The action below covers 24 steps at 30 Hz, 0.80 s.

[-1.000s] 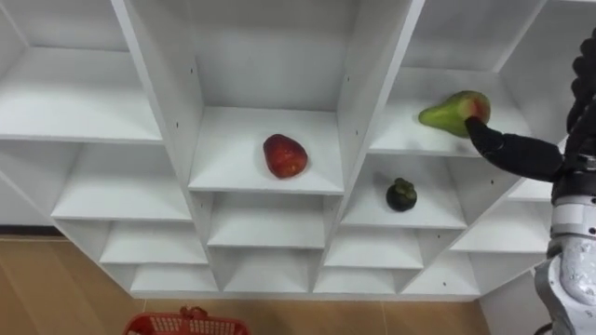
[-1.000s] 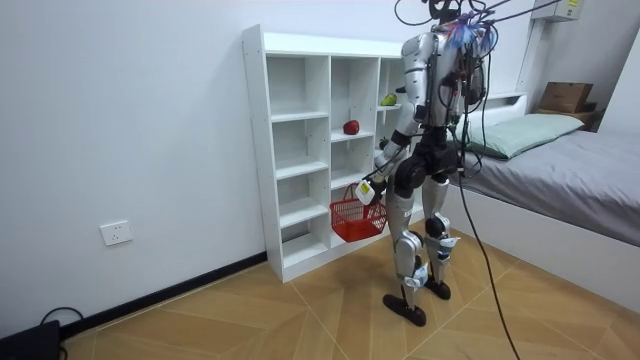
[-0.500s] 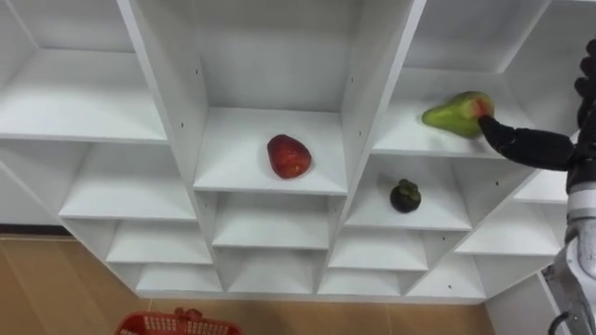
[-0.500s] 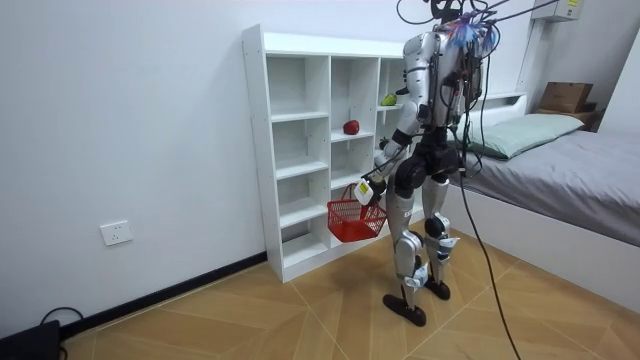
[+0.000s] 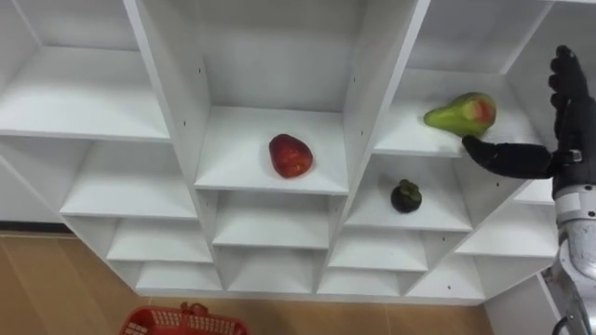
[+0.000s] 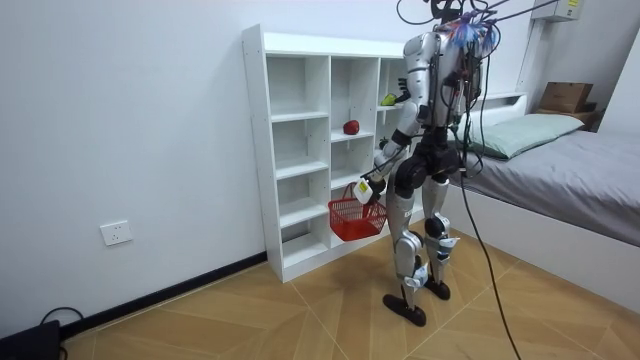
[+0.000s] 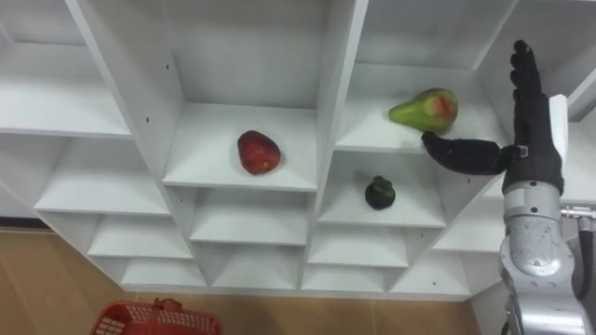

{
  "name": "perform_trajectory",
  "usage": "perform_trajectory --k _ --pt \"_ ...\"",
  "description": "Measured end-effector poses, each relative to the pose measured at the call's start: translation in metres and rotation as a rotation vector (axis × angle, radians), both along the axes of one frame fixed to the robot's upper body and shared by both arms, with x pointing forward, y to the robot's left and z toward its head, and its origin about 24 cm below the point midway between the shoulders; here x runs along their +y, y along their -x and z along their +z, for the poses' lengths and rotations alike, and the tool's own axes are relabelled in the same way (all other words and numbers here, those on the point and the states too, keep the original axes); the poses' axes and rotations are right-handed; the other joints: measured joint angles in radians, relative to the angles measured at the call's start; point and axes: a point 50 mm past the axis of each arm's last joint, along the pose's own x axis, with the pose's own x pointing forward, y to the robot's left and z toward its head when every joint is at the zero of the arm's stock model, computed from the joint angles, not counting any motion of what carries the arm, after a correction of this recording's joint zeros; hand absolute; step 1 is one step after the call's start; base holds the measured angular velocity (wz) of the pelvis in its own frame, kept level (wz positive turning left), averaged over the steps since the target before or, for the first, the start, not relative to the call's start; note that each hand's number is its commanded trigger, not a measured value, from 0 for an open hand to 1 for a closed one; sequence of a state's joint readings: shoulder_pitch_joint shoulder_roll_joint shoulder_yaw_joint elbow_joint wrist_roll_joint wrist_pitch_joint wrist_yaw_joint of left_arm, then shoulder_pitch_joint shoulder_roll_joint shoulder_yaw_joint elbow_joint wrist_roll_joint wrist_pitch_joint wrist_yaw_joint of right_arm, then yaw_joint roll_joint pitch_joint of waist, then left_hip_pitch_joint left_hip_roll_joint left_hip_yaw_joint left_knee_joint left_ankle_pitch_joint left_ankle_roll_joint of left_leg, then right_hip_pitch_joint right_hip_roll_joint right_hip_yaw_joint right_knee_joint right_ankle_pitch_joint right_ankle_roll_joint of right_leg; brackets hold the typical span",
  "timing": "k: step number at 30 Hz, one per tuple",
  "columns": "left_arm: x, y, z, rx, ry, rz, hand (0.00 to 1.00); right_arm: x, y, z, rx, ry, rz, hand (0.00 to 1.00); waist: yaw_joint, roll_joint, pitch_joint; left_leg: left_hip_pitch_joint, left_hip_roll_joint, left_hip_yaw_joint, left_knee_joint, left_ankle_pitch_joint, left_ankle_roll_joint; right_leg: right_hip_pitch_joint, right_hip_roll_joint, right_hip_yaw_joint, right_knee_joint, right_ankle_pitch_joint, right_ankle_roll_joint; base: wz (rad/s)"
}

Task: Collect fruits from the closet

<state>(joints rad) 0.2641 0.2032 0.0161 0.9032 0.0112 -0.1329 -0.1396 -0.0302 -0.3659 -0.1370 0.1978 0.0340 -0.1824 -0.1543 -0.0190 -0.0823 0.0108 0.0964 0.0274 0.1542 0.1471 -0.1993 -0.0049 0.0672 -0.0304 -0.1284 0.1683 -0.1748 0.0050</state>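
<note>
A green pear with a red patch [image 5: 459, 113] lies on a shelf in the right column of the white closet [image 5: 363, 84]. A red apple [image 5: 290, 155] sits in the middle column. A small dark fruit [image 5: 405, 196] rests one shelf below the pear. My right hand [image 5: 570, 140] is open to the right of the pear, fingers pointing up and thumb stretched toward it, just clear of the fruit. A red basket [image 5: 182, 322] hangs low in front of the closet. In the room view my left hand [image 6: 366, 188] holds it by the handle.
I stand facing the white closet [image 6: 300, 150] on a wooden floor. A bed [image 6: 560, 170] lies behind me at the room view's right. The closet's other compartments [image 5: 84, 93] hold nothing.
My right hand has drawn back from the pear: its thumb tip was against the fruit and is now just below it. The pear stays on its shelf.
</note>
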Motion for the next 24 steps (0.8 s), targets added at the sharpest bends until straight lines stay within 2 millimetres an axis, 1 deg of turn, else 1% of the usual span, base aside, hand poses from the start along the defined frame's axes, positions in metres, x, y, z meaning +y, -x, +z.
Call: perform_trajectory --k 2,4,8,10,13,19,24 --pt "0.0 0.0 0.0 0.002 0.002 -0.001 1.0 0.001 -0.001 0.001 0.004 0.0 0.009 0.0 -0.001 -0.005 -0.0012 -0.001 0.0 -0.002 0.001 0.0 0.0 0.0 0.0 -0.002 0.0 0.0 0.0 0.02" --pt "0.0 0.0 0.0 0.005 0.006 -0.003 1.0 0.002 -0.003 0.002 0.005 0.001 0.021 0.0 0.0 -0.012 -0.0053 -0.003 0.0 -0.004 0.001 0.0 0.0 0.0 -0.001 -0.005 0.0 0.0 0.0 0.04" --pt "0.0 0.0 0.0 0.009 0.013 -0.007 1.0 0.003 -0.009 0.009 -0.02 0.004 0.034 0.0 -0.002 -0.016 -0.007 -0.007 0.0 -0.013 0.005 0.0 0.0 0.001 -0.001 -0.012 0.001 0.0 0.0 0.06" --pt "0.0 0.001 -0.001 0.016 0.016 -0.007 1.0 0.003 -0.015 0.012 -0.023 0.014 0.044 0.0 -0.001 -0.017 -0.0069 -0.013 0.0 -0.018 0.009 0.0 0.0 0.0 -0.001 -0.014 0.002 0.0 0.0 0.05" --pt "0.0 0.0 -0.001 0.016 0.016 -0.008 1.0 -0.002 -0.022 0.01 0.014 0.05 0.042 0.0 0.005 -0.017 -0.0059 -0.017 0.0 -0.02 0.014 0.0 0.0 -0.001 -0.001 -0.015 0.003 0.001 -0.001 0.04" --pt "0.0 -0.002 0.0 0.011 0.021 -0.013 1.0 -0.013 -0.02 0.004 0.068 0.083 0.026 0.0 0.024 -0.016 -0.0052 -0.023 0.0 -0.026 0.014 0.0 0.0 -0.002 -0.001 -0.024 0.003 0.001 -0.001 0.02" --pt "0.0 -0.003 0.0 0.009 0.021 -0.013 1.0 -0.013 -0.023 0.006 0.061 0.086 0.026 0.0 0.027 -0.017 -0.0057 -0.033 0.0 -0.026 0.014 0.0 0.0 -0.015 -0.001 -0.024 0.004 0.001 -0.001 0.0"
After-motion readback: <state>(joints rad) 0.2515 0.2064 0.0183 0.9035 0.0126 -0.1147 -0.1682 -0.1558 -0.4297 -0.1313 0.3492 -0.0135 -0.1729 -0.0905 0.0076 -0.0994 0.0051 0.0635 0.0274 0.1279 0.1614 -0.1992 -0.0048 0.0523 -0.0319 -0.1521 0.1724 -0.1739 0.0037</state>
